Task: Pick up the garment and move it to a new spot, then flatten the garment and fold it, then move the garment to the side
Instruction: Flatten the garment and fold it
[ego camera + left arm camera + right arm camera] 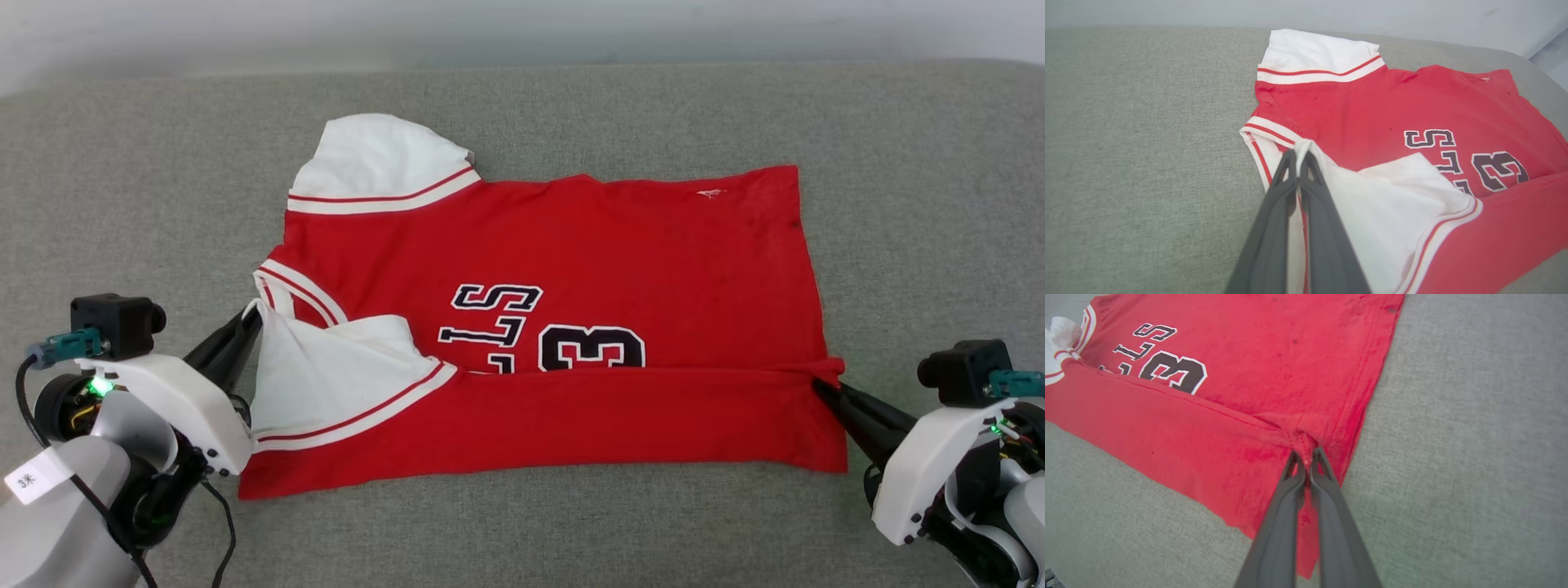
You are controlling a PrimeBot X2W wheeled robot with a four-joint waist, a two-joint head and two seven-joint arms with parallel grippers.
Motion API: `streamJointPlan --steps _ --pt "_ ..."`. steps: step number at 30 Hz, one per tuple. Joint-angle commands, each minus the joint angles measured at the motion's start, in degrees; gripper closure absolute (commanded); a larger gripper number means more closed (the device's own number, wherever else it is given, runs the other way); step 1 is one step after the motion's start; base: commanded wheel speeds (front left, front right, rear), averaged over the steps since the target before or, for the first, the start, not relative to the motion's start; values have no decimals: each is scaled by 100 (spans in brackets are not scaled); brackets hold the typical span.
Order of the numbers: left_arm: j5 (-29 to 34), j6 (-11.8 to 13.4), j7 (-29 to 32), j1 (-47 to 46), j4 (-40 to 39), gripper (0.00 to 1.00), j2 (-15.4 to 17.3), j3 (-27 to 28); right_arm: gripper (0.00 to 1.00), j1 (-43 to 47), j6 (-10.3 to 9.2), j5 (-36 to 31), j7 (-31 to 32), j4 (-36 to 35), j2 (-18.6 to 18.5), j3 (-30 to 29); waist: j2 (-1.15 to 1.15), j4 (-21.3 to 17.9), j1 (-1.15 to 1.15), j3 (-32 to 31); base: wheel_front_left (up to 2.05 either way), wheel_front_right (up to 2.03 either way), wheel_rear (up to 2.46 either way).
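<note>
The garment, a red jersey with white sleeves and black lettering, lies face up on the grey cushion with its collar toward the left. Its near long edge is folded over the front as a red band, covering the lower part of the number 3. My left gripper is shut on the white near sleeve beside the striped collar. My right gripper is shut on the bunched hem corner of the folded band at the right edge. The far sleeve lies flat at the back left.
The grey fabric cushion stretches on all sides of the garment, with bare room to the left, right and front. A pale wall runs behind its far edge.
</note>
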Motion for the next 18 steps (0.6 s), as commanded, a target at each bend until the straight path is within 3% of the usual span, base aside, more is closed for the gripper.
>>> streamJointPlan --steps 1,16,17,18 --pt "50 -58 -54 -160 147 100 -48 -11 100 -164 -8 18 -41 70 -19 58 0 4 -1 116 0 0 0" --pt "197 -321 -233 -705 1323 100 -463 -348 100 -648 -8 213 -169 613 -19 556 0 67 -1 340 0 0 0" --pt "188 -330 -246 -704 1387 100 -486 -367 91 -648 -8 248 -181 631 -4 564 0 66 -1 306 0 0 0" --pt "188 -330 -246 -704 1387 100 -486 -367 91 -648 -8 248 -181 631 -4 564 0 66 -1 306 0 0 0"
